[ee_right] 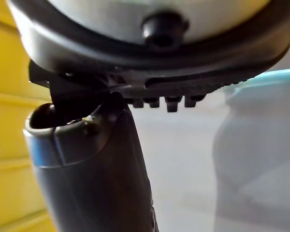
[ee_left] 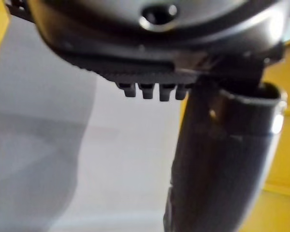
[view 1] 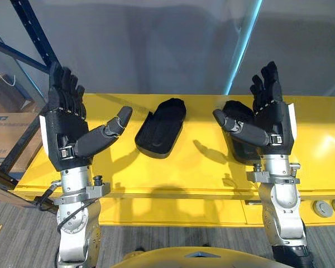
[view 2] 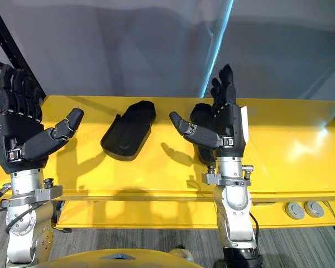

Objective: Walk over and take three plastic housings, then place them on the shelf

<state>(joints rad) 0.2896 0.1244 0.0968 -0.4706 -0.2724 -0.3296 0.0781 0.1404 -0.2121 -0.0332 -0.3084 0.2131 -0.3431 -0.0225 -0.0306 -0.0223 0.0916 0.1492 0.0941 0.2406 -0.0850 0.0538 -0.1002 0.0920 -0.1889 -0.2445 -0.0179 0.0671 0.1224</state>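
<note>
**Inspector:** What was the state of the hands?

**Assessor:** Both were empty. The left hand (view 1: 62, 129) stood raised over the yellow table (view 1: 184, 178), fingers straight and thumb spread wide. The right hand (view 1: 273, 124) mirrored it. Neither touched anything.

**Inspector:** And the housings?

**Assessor:** Two were in sight, both lying on the table. One plastic housing (view 1: 162, 128) lay between the hands, apart from each. A second housing (view 1: 235, 109) lay partly hidden behind the right hand.

**Inspector:** Why that posture?

**Assessor:** In my judgement, the spread hands flanking the parts were readied for a pick. The right hand stood nearest its housing. No grasp had begun, so I placed the task at its start.
</note>
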